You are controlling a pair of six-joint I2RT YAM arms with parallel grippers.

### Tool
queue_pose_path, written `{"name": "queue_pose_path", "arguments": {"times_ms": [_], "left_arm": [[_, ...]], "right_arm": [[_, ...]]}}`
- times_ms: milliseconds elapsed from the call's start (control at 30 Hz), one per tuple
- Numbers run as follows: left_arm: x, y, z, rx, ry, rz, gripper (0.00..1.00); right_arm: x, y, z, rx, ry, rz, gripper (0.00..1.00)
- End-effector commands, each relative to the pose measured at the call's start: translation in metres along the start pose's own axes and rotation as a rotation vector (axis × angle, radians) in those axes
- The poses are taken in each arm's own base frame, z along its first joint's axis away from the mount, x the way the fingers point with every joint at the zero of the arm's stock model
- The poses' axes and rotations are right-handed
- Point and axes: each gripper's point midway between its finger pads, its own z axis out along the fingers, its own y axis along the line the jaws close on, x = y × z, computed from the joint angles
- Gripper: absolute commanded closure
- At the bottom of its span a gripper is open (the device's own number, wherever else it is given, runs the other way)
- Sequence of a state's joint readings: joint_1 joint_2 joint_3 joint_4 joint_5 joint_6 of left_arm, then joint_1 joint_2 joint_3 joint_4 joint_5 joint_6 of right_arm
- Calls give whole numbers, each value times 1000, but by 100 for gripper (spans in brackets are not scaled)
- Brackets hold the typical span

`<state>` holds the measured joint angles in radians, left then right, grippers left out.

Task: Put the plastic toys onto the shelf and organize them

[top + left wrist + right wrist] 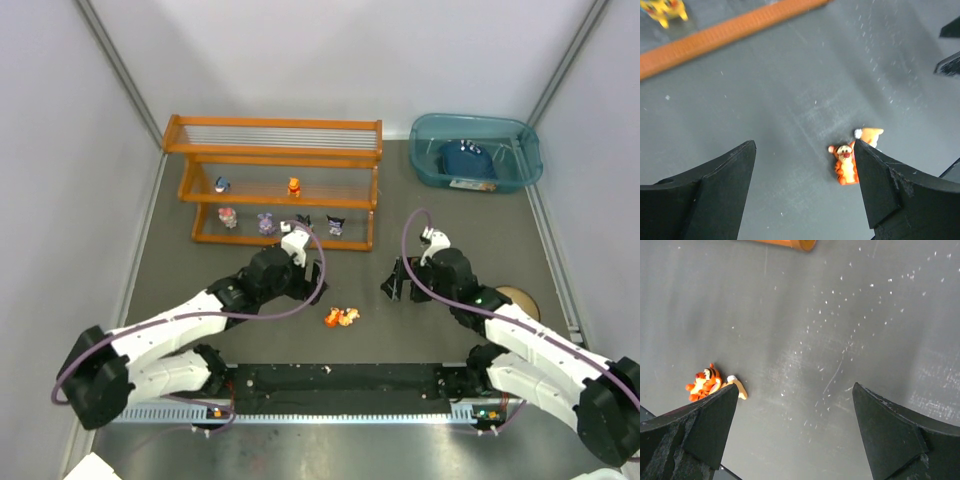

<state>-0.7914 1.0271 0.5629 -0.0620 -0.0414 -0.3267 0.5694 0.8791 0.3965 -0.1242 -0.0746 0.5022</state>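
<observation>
Tiger toy lies on table near front, betw. the arms. L gripper spread wide, holding nothing, toy just by its R finger. R gripper also wide, empty, toy by its L finger. Further back, shelf w/ other toys on bottom & mid tiers. Bin far right.

Fixed view high behind, looking down, wrist views low and close, all sharing the tiger toy (orange, striped)
</observation>
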Motion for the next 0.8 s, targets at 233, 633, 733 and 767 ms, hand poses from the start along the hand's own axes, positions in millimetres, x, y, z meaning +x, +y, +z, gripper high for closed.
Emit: {"name": "queue_pose_path", "arguments": {"times_ms": [233, 633, 733, 767], "left_arm": [[40, -18, 31, 1, 274, 52, 16], [61, -43, 30, 103, 366, 93, 20], [65, -46, 29, 121, 381, 102, 22], [66, -46, 30, 123, 386, 105, 23]], "right_arm": [[-18, -2, -6, 38, -69, 5, 1], [-16, -12, -6, 87, -73, -3, 1], [-16, -13, -6, 90, -73, -7, 1], [-16, -13, -6, 92, -72, -7, 1]]}}
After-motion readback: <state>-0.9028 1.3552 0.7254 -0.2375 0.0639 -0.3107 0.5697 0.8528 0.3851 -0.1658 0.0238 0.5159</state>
